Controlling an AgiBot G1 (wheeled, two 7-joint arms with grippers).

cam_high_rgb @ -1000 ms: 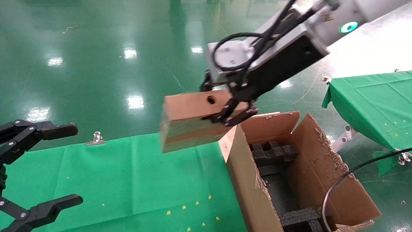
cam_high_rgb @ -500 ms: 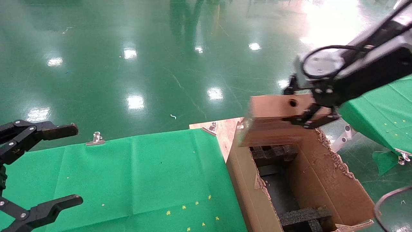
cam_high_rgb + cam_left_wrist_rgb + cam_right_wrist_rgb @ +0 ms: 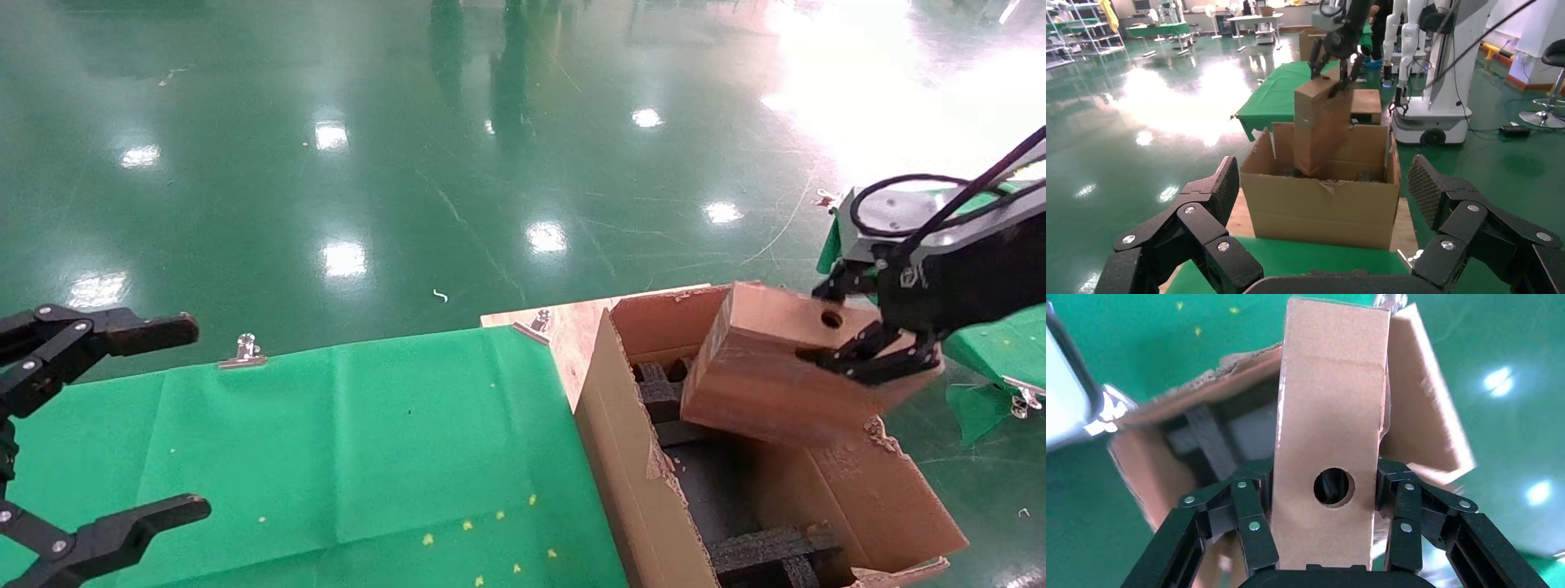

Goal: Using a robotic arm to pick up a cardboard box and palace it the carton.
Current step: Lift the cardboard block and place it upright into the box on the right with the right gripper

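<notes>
My right gripper [image 3: 858,347] is shut on the small cardboard box [image 3: 768,376], its fingers clamping both sides near the round hole [image 3: 1333,486]. The box [image 3: 1330,416] hangs tilted, its lower end dipping into the open top of the large carton [image 3: 645,490]. Black foam inserts [image 3: 768,549] lie inside the carton. The left wrist view shows the box [image 3: 1321,125] upright over the carton [image 3: 1321,205]. My left gripper [image 3: 131,420] is open and empty, parked over the green table at the left.
The green-clothed table [image 3: 327,457] stands left of the carton, with a metal clip [image 3: 243,351] at its far edge. A second green-clothed table [image 3: 993,331] stands right of the carton, behind my right arm. Glossy green floor lies beyond.
My right gripper has carried the box rightward from over the green table to above the carton, then lowered it so one end enters the opening. The left arm has not moved.
</notes>
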